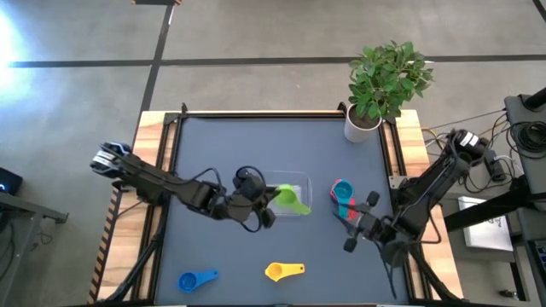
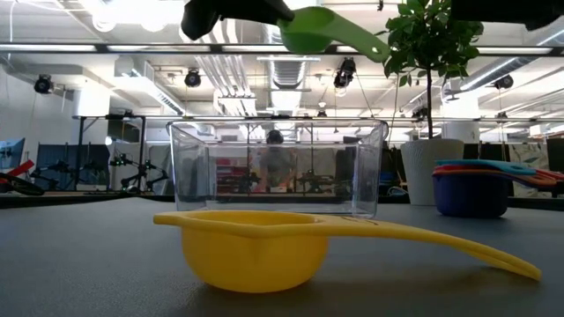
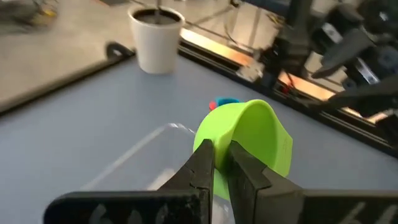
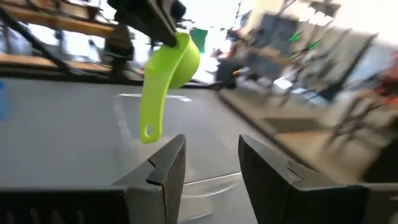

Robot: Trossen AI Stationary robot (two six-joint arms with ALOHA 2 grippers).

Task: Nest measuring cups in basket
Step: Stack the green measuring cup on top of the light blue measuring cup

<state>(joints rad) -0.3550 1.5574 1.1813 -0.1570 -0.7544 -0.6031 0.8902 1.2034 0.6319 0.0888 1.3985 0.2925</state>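
Note:
My left gripper [image 1: 266, 198] is shut on the green measuring cup [image 1: 291, 199] and holds it in the air above the clear basket [image 1: 299, 210]. In the low view the green cup [image 2: 328, 31] hangs over the basket [image 2: 278, 167]. A stack of cups [image 1: 343, 198] with a light blue one on top rests on the table to the right of the basket. The yellow cup [image 1: 284, 271] and the blue cup [image 1: 196, 279] lie near the table's near edge. My right gripper [image 1: 357, 223] is open, just right of the stack, and touches nothing. My left gripper pinches the green cup by the wall of its bowl [image 3: 221, 169], on the side away from the handle, between its two fingers [image 3: 202, 167]. The cup is lifted clear above the basket. It is tilted, with its handle [image 4: 149, 121] slanting down toward the right arm.
A white plant pot [image 1: 362, 125] with a leafy plant stands at the table's far right corner. Raised rails run along the table's left and right edges. Bare table surface lies on the left and in the far half.

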